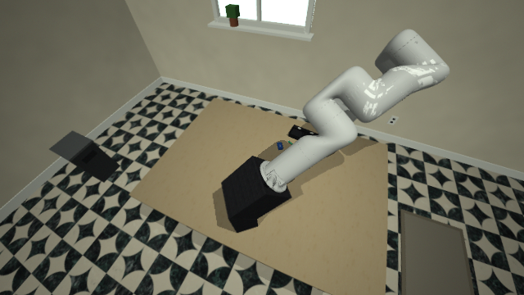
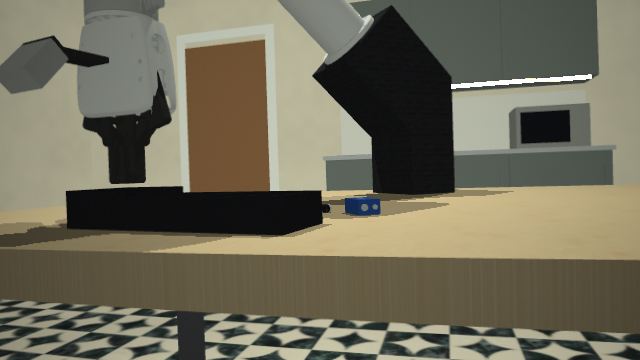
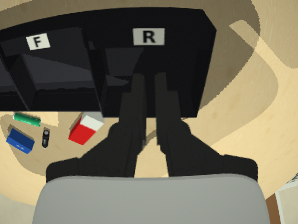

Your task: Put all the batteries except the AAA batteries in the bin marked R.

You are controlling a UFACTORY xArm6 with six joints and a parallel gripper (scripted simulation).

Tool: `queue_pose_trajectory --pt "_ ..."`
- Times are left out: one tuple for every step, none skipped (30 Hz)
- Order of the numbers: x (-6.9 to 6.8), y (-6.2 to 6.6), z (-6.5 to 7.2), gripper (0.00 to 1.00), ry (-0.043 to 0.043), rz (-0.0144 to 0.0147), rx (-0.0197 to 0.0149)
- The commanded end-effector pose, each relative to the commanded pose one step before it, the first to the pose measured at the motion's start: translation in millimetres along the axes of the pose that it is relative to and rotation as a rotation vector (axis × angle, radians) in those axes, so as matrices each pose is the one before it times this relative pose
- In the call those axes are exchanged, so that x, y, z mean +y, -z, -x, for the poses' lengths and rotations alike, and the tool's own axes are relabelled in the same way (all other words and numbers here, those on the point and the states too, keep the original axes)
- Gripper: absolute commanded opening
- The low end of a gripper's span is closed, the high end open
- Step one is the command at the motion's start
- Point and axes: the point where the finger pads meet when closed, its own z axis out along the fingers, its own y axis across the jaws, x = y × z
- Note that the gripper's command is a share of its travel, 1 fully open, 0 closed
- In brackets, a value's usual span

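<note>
My gripper (image 2: 127, 179) (image 3: 150, 88) is slightly open with nothing seen between the fingers. It hangs just above the black bin's compartment marked R (image 3: 148, 36). The compartment marked F (image 3: 37, 42) is beside it. The bin (image 2: 200, 212) (image 1: 299, 132) stands on the table. A blue 9V battery (image 2: 362, 205) (image 3: 20, 140) (image 1: 280, 145) lies outside the bin. In the wrist view a small black battery (image 3: 45, 137) (image 2: 326, 208), a green thing (image 3: 27, 117) (image 1: 290, 142) and a red and white thing (image 3: 84, 129) lie near it. What is inside the bin is too dark to tell.
The arm's black base block (image 1: 250, 192) (image 2: 405, 125) stands on the wooden table (image 1: 196, 156) (image 2: 475, 225), behind the loose things. The bin stands close to the table's edge in the exterior view.
</note>
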Motion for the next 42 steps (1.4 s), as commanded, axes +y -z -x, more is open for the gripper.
queue_pose_trajectory --pt "0.23 16.89 -1.42 0.07 -0.00049 -0.00022 0.00264" --pt "0.00 4.00 -0.01 0.07 -0.00001 0.00000 0.00001" --pt "0.00 0.00 0.00 0.07 0.00000 0.00000 0.00000" --pt "0.00 0.00 0.00 0.07 0.00000 0.00000 0.00000" --pt "0.01 3.08 -0.02 0.07 -0.00001 0.00000 0.00000" --pt "0.00 0.00 0.00 0.07 0.00000 0.00000 0.00000" --pt "0.00 0.00 0.00 0.07 0.00000 0.00000 0.00000" --pt "-0.02 -0.05 0.03 0.07 0.00000 0.00001 0.00003" --pt "0.01 0.02 -0.01 0.07 0.00000 0.00000 -0.00001" --pt "0.00 0.01 -0.01 0.07 0.00000 0.00000 -0.00001" --pt "-4.97 0.03 -0.52 0.07 0.00000 -0.00004 -0.00002" --pt "-4.97 0.02 -0.51 0.07 0.00000 -0.00004 -0.00001" --pt "-4.98 0.02 -0.51 0.07 0.00000 -0.00003 -0.00001" --pt "-4.98 0.01 -0.50 0.07 0.00000 -0.00003 -0.00001" --pt "-4.98 0.01 -0.50 0.07 0.00000 -0.00003 0.00000" --pt "-4.99 0.00 -0.50 0.07 0.00000 -0.00003 0.00000" --pt "-4.99 0.00 -0.50 0.07 0.00000 -0.00003 0.00000" --pt "-4.99 0.00 -0.50 0.07 0.00000 -0.00003 0.00000" --pt "-4.99 0.00 -0.50 0.07 0.00000 -0.00003 0.00000" --pt "0.00 0.00 0.00 0.07 0.00000 0.00000 0.00000" --pt "0.00 0.00 0.00 0.07 0.00000 0.00000 0.00000" --pt "-5.00 -0.02 -0.53 0.07 0.00000 -0.00003 -0.00001" --pt "-4.99 0.00 -0.50 0.07 0.00000 -0.00003 0.00000" --pt "-4.98 0.00 -0.50 0.07 0.00000 -0.00003 0.00000" --pt "-4.99 0.00 -0.50 0.07 0.00000 -0.00003 0.00000" --pt "-4.99 0.00 -0.50 0.07 0.00000 -0.00003 0.00000" --pt "-4.99 0.00 -0.50 0.07 0.00000 -0.00003 0.00000" --pt "-4.99 0.00 -0.50 0.07 0.00000 -0.00003 0.00000" --pt "-4.02 0.00 -0.41 0.07 0.00000 -0.00002 0.00000" --pt "0.00 -0.01 -0.02 0.07 0.00000 0.00000 0.00000" --pt "-0.01 -0.01 -0.01 0.07 0.00000 0.00000 0.00000" --pt "-0.01 -0.01 -0.01 0.07 0.00000 0.00000 0.00000" --pt "0.00 -0.01 0.00 0.07 0.00000 0.00000 0.00000" --pt "0.00 0.00 0.00 0.07 0.00000 0.00000 0.00000" --pt "0.00 0.00 0.00 0.07 0.00000 0.00000 0.00000" --pt "0.00 -2.66 0.00 0.07 0.00001 0.00000 -0.00001" --pt "0.00 0.00 0.00 0.07 0.00000 0.00000 0.00000" --pt "0.00 0.00 0.00 0.07 0.00000 0.00000 0.00000" --pt "0.00 -2.66 0.00 0.07 0.00001 0.00000 -0.00001" --pt "0.00 -2.66 0.00 0.07 0.00001 0.00000 -0.00001" --pt "0.00 -2.66 0.00 0.07 0.00001 0.00000 -0.00001" --pt "0.00 -2.66 0.00 0.07 0.00001 0.00000 -0.00001"
